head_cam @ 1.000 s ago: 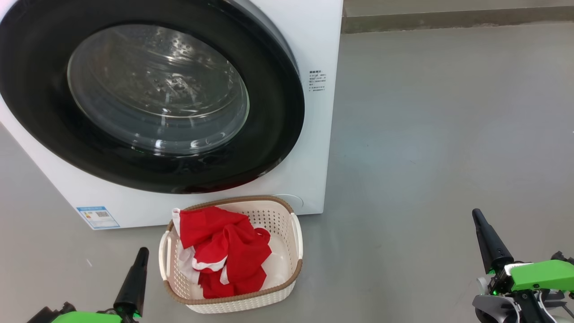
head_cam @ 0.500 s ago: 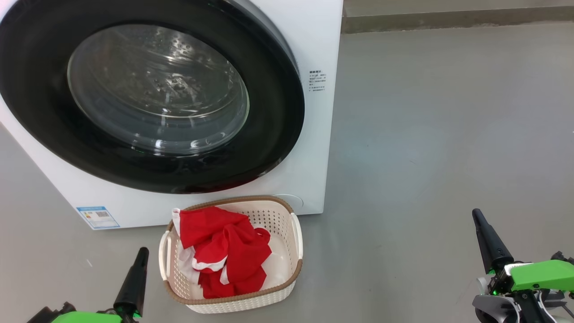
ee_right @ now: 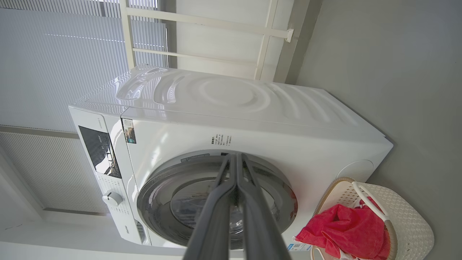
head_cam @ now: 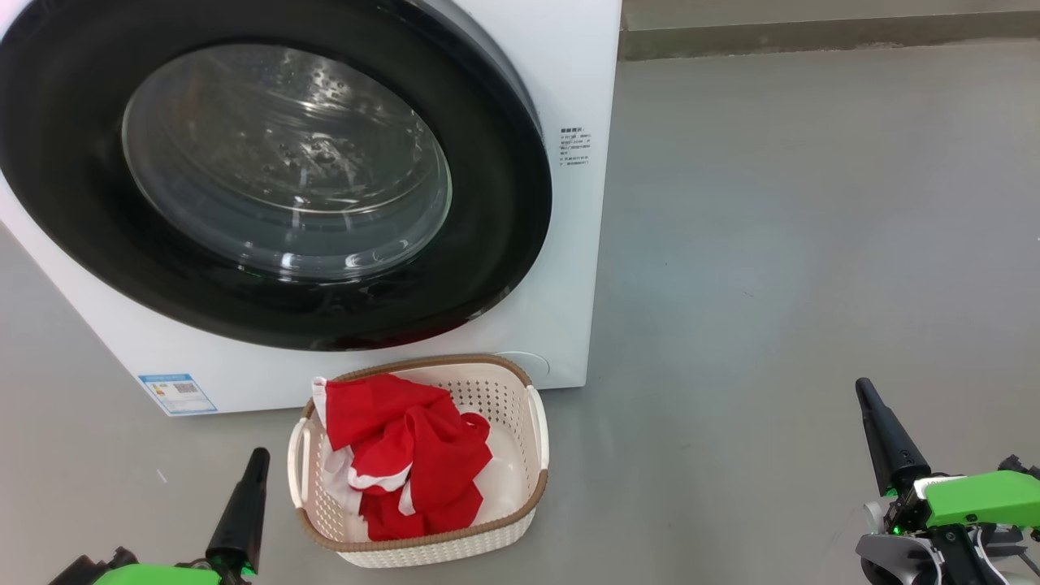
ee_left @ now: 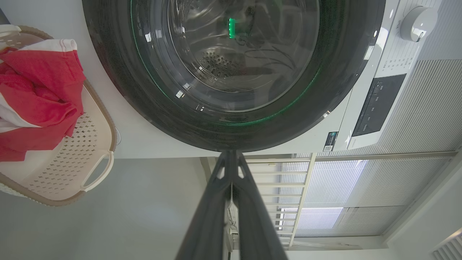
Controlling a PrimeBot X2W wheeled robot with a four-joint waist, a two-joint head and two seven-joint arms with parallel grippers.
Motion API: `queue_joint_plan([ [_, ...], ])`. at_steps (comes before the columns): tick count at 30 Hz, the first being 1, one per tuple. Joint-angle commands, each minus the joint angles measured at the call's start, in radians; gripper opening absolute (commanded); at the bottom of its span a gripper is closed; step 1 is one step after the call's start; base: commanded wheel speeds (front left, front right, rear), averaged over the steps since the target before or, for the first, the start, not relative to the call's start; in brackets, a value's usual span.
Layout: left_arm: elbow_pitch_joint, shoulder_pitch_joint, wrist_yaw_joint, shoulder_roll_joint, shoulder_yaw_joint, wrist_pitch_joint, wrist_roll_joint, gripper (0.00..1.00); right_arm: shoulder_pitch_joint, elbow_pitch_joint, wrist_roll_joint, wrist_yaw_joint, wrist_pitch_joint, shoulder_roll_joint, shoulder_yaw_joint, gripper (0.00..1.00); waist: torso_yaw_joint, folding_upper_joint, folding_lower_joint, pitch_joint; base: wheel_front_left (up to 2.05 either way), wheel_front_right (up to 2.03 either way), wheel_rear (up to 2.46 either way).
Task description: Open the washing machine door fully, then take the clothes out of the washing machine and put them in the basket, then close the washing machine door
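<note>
**Door's shut, laundry's in the basket, both grippers pinched closed**

So you're looking at the washing machine [head_cam: 573, 81] sitting on the grey floor [head_cam: 772, 244]. Its big round door [head_cam: 496, 187] is lying flush against the front, with the steel drum showing through the glass.

The clothes [head_cam: 406, 463] are sitting in the basket [head_cam: 431, 539]. They're a red bundle with white trim, piling up toward the basket's left side, with one corner draping over the back left rim. The basket is standing on the floor right in front of the washer's lower right part. I can't tell if the two are touching.

Your left gripper [head_cam: 258, 457] is hovering well above the floor, at about the door's height, with its fingers pressing together and gripping nothing. Your right gripper [head_cam: 863, 388] is hanging well off to the right over the floor, its fingers squeezing together the same way, also empty.

In the left wrist view, the closed tips are lining up with the edge of the door's black rim. In the right wrist view, they're pointing at the door too.
</note>
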Motion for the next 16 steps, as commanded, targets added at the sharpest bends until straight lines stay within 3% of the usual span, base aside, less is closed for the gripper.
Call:
queue_joint_plan([
  [1,-0.028,-0.040,-0.006,0.011,0.035,0.006,-0.007,0.00,-0.042,-0.029,0.007,0.001,0.006,-0.009,0.018,0.00,0.000,0.0000,0.0000,0.000,0.00,0.00,0.00],
  [16,-0.028,-0.040,-0.006,0.011,0.035,0.006,-0.007,0.00,-0.042,-0.029,0.007,0.001,0.006,-0.009,0.018,0.00,0.000,0.0000,0.0000,0.000,0.00,0.00,0.00],
])
